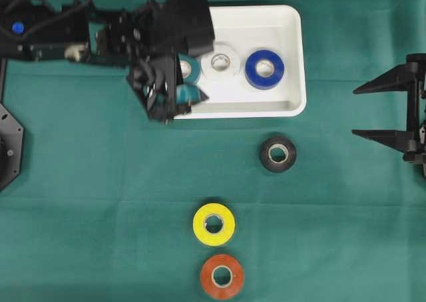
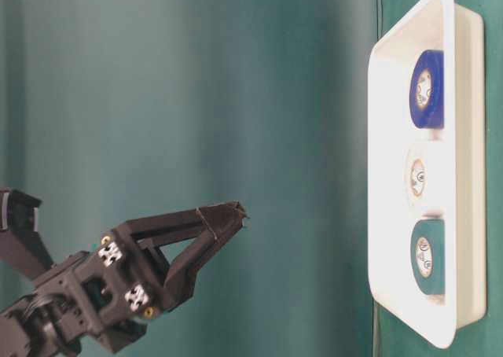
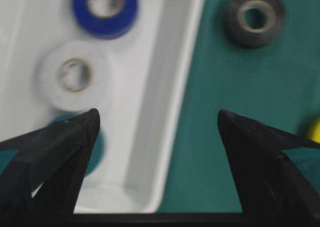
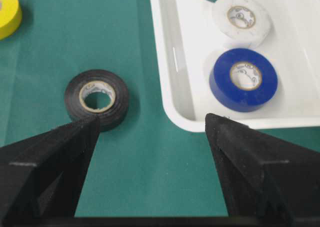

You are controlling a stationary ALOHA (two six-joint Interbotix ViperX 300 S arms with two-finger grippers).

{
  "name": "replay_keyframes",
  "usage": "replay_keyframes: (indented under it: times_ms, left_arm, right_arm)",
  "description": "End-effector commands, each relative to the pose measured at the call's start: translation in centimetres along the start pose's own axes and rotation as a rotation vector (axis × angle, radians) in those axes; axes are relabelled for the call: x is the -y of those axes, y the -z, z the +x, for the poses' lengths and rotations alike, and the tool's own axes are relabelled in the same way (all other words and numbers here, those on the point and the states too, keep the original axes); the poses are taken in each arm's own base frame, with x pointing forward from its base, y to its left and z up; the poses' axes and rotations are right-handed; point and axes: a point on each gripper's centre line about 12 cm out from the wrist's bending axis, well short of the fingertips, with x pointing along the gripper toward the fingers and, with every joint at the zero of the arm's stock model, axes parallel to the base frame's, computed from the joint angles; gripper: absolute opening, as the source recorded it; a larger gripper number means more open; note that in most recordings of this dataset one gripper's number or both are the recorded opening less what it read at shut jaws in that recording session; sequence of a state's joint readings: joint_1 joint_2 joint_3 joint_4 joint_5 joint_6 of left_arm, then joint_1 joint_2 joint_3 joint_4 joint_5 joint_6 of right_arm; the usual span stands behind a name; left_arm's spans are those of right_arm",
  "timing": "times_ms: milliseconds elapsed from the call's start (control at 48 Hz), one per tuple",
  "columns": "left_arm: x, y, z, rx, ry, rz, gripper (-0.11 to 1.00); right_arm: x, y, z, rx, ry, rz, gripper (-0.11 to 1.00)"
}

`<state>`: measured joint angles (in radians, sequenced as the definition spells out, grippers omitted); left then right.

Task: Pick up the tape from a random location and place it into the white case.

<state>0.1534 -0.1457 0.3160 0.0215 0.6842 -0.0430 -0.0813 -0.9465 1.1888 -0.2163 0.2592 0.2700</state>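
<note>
**Three rolls in the case, three left on the worktop**

Taking the white case [image 1: 293, 56] as the landmark and reading the overhead view from left to right: the left gripper [image 1: 174, 92] hangs over the case's near-left corner, jaws spread wide and empty. Just beneath it, inside the case, lies a teal tape roll [image 1: 192, 69], partly hidden by the arm. To its right, still inside, sit a white tape roll [image 1: 221, 62] and then a blue tape roll [image 1: 265, 69], all lying flat in a row.

Outside the case, well below its near rim, a yellow tape roll [image 1: 213, 224] and an orange tape roll [image 1: 222, 276] lie close together on the green worktop [image 1: 100, 202]. A black tape roll [image 1: 278, 153] lies nearer the case, below its right end. Far to the right of the case the right gripper [image 1: 383, 109] waits at the edge, jaws also released and holding nothing.

The likely risks: the left jaws sit well above the rim, but once lowered, a sideways sweep could clip the case and shift it or jostle the teal roll. The black roll lies between both arms' reach, so both going for it could bring them into collision. A poorly centred pinch might make a flat roll skid away.
</note>
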Motion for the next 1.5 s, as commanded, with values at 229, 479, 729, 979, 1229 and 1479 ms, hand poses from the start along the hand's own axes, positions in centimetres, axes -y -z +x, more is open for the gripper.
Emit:
replay_keyframes:
  times_ms: [229, 479, 729, 979, 1229, 1479]
  left_arm:
    - [2.8, -0.5, -1.6, 0.071, 0.053, 0.052, 0.95]
    - [2.7, 0.3, -2.9, 0.087, 0.054, 0.053, 0.95]
    - [2.4, 2.1, -5.1, 0.182, 0.060, 0.049, 0.95]
    - [2.1, 4.2, -7.7, 0.289, 0.068, 0.046, 0.95]
    - [2.2, 6.4, -10.2, 0.370, 0.085, 0.055, 0.94]
    - [2.3, 8.5, -11.9, 0.458, 0.105, 0.061, 0.94]
  right_arm:
    - [0.0, -1.0, -0.2, 0.029, -0.002, 0.003, 0.83]
    - [0.0, -1.5, -0.4, 0.043, -0.002, 0.004, 0.83]
    - [-0.1, -2.1, -0.6, 0.061, -0.003, 0.005, 0.83]
    - [-0.1, -3.0, -0.9, 0.089, -0.004, 0.004, 0.83]
    - [-0.1, -3.5, -1.3, 0.111, -0.007, 0.006, 0.83]
    - [-0.2, -3.9, -1.4, 0.141, -0.013, 0.007, 0.83]
